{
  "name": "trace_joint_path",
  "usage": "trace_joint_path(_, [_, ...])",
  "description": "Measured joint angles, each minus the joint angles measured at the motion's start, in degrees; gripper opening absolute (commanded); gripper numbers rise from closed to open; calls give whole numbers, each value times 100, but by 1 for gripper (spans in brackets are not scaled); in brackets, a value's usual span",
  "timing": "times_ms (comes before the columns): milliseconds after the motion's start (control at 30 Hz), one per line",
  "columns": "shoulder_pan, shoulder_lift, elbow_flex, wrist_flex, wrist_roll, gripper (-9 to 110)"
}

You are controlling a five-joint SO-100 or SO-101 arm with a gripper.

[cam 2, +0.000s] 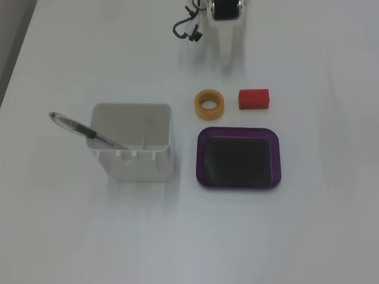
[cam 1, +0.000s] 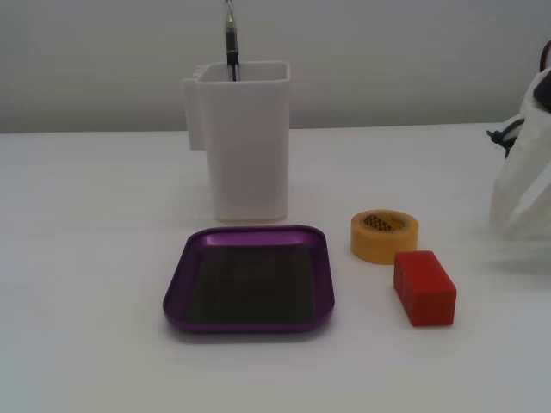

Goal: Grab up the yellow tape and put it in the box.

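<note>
The yellow tape [cam 1: 384, 247] lies flat on the white table, hollow core up, just behind the red block [cam 1: 424, 288]. In the other fixed view the tape [cam 2: 209, 115] lies left of the block [cam 2: 254, 99] and above the box. The box [cam 1: 250, 234] is a shallow purple tray with a dark inside, and nothing lies in it; it also shows from above [cam 2: 237, 131]. My white gripper [cam 2: 228, 58] points down toward the table a short way to the right of the tape, apart from it. It shows at the right edge [cam 1: 519, 215], blurred white on white, so I cannot see how the jaws stand.
A tall white square container [cam 1: 248, 138] holding a pen [cam 1: 231, 39] stands behind the tray; from above the container [cam 2: 133, 160] is left of the tray. A dark cable [cam 2: 185, 28] hangs by the gripper.
</note>
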Motion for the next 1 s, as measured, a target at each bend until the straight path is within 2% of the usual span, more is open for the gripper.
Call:
trace_joint_path(267, [0, 0, -237, -70, 0, 1])
trace_joint_path(533, [352, -413, -1125, -738, 0, 2])
trace_joint_path(767, [571, -2988, -2716, -800, 0, 3])
trace_joint_path(1000, [545, -6056, -4755, -97, -53, 18])
